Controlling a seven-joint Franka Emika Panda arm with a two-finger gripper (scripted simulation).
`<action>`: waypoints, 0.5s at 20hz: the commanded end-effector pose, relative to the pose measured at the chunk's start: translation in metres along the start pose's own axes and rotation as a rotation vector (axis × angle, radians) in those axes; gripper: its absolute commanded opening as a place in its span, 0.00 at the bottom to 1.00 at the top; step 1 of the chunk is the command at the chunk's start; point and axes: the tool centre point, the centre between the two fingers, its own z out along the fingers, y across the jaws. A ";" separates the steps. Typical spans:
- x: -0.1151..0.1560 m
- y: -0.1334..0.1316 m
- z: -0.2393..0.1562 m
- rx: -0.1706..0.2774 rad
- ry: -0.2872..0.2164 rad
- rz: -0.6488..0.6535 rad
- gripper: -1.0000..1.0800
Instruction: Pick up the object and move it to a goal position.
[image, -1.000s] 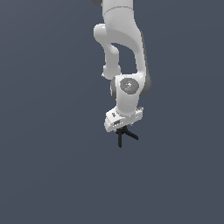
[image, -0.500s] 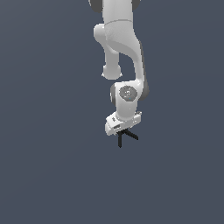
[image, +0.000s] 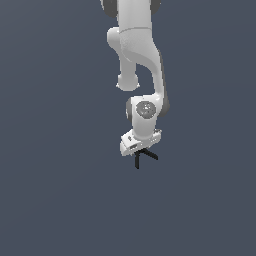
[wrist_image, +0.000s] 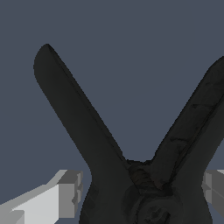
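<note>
The object is a small black spring clamp (image: 143, 156) with two thin splayed handles. It sits between the fingers of my gripper (image: 142, 149), with the handles sticking out below the white hand. In the wrist view the clamp (wrist_image: 105, 140) fills the picture as a dark V. Its head lies low between my two grey fingers (wrist_image: 65, 192), one on each side. The gripper (wrist_image: 142, 199) is open around the clamp. The red tip is hidden.
A plain dark grey-blue ground (image: 55, 200) lies all around. The white arm (image: 137, 55) reaches down from the exterior view's top. No other objects show.
The arm's wrist has sunk a little and the hand has turned slightly. The clamp stays on the ground at nearly the same spot.
</note>
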 end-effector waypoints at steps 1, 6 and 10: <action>0.000 -0.001 0.001 0.001 0.000 -0.001 0.00; 0.000 0.000 0.000 0.000 0.000 0.000 0.00; -0.001 -0.001 -0.003 0.000 0.000 0.000 0.00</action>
